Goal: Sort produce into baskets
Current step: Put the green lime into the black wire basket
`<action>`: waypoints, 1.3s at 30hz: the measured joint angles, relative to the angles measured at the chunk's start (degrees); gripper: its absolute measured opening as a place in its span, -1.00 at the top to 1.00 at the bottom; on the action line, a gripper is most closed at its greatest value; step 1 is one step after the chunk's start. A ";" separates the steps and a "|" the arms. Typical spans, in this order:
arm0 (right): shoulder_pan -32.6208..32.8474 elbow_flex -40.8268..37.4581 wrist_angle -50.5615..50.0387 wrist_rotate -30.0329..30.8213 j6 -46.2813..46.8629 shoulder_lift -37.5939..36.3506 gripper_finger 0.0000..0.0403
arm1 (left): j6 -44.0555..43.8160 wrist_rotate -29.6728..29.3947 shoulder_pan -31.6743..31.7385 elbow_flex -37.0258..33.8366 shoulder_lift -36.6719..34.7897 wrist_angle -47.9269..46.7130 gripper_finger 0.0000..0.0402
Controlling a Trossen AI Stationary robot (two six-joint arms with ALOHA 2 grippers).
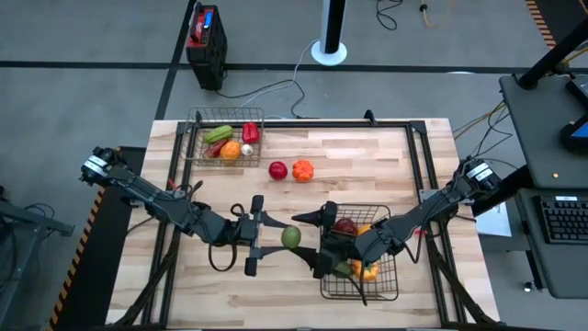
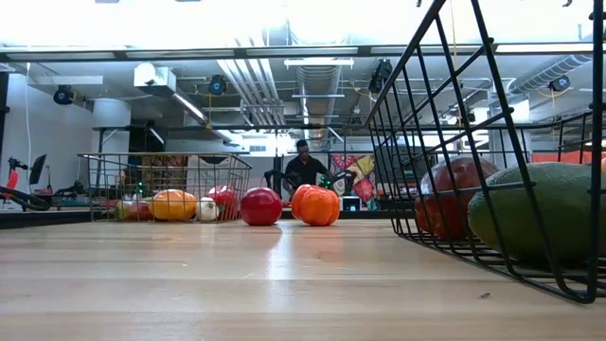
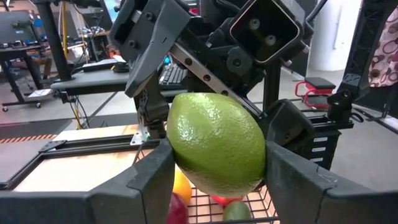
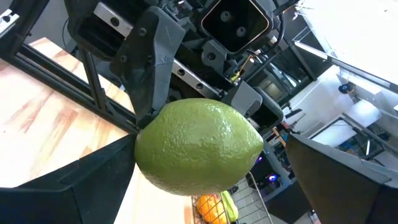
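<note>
left gripper (image 1: 272,237) mid-table, fingers pinching a green lime (image 1: 290,237) from both sides, held above the wood; right gripper (image 1: 312,241) faces it from the other side, fingers spread wide around the lime, not touching it as far as the wrist views show; near basket (image 1: 386,285) just right of the lime holds a dark red piece, an orange-yellow piece, a green one; far basket (image 1: 195,138) holds several more; red apple (image 1: 277,170) and orange tomato (image 1: 303,170) sit loose on the table (image 1: 367,165).
</note>
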 joint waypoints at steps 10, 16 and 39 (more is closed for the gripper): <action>0.00 0.00 -0.80 -1.00 0.14 0.00 -0.58 | 0.02 -0.21 0.76 -0.01 -0.02 -0.15 0.00; 0.00 0.00 -1.38 -1.38 0.68 -0.07 -0.41 | 0.02 -0.27 0.87 -0.04 -0.02 -0.31 0.00; 0.17 -0.04 -3.78 4.41 1.26 -0.11 -0.47 | -0.59 -0.56 0.94 -0.04 -0.35 -3.16 -0.59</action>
